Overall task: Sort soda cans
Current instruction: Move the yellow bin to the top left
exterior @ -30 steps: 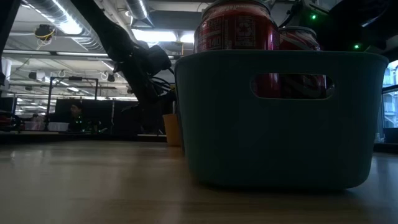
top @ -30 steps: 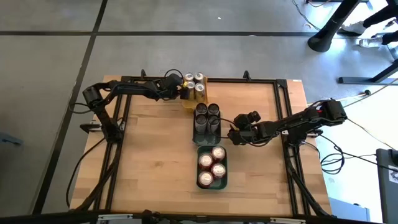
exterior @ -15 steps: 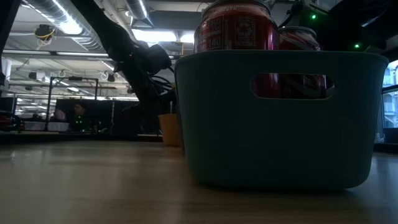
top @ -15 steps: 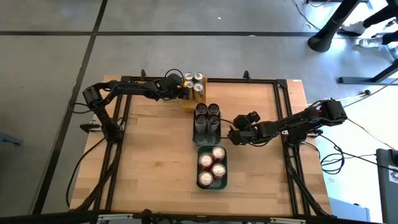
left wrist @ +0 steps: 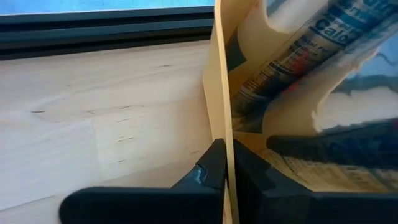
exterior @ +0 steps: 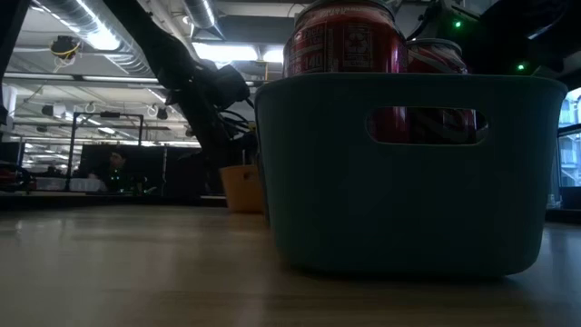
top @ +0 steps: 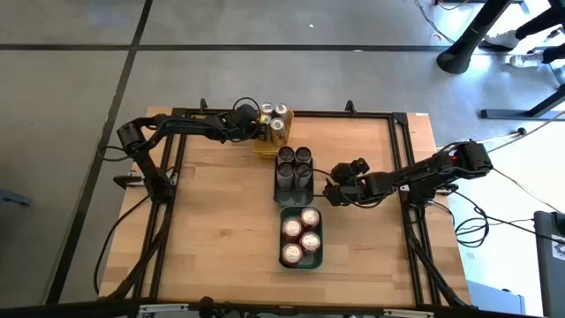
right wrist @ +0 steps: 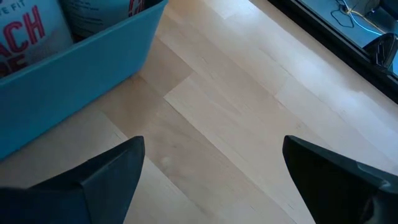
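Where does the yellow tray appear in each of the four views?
High view: yellow tray at the far edge, left gripper on its wall.
Low view: left of the teal tray, farther back.
Left wrist view: its wall, pinched edge-on.
Right wrist view: not in it.
Shared landmark: teal tray.

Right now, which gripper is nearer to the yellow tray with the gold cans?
The left. The left gripper is shut on the wall of the yellow tray. The right gripper hangs open beside the dark cans, well away from it.
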Controlling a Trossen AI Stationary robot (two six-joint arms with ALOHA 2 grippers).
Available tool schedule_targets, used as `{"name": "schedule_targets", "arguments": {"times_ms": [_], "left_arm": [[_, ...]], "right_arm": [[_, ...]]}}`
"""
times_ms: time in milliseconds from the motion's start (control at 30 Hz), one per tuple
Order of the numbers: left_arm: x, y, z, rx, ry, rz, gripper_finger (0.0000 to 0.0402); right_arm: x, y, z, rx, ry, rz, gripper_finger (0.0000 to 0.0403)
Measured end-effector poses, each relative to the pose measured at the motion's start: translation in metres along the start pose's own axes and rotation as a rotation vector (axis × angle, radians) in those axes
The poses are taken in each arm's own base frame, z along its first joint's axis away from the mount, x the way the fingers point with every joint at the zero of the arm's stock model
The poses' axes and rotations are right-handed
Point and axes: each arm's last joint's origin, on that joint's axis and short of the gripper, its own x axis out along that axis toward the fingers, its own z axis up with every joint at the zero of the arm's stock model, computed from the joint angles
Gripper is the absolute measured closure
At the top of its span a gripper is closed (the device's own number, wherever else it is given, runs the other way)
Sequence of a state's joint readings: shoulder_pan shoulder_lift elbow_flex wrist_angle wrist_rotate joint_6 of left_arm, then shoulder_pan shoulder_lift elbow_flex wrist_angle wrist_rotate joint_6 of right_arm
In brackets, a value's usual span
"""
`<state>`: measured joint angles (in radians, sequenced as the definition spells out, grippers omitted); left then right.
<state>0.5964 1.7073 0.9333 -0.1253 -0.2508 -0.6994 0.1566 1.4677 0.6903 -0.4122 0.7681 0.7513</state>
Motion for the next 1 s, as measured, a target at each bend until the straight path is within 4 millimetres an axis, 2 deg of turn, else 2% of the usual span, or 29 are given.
{"name": "schedule_targets", "arguments": {"times_ms": [367,800,1000], "left_arm": [[0.0,0.002,-0.002,0.008,0.014,0.031,0.0398],[-0.004,0.007,-0.011,0.049,0.041,0.161,0.0399],[-0.023,0.01,-0.009,0.068,0.021,0.203,0.04]], "right_arm": [[0.0,0.0,0.0,0.0,0.001,0.001,0.0022],[0.0,0.0,0.0,0.0,0.003,0.003,0.0022],[0.0,0.0,0.0,0.001,0.003,0.004,0.0022]]}}
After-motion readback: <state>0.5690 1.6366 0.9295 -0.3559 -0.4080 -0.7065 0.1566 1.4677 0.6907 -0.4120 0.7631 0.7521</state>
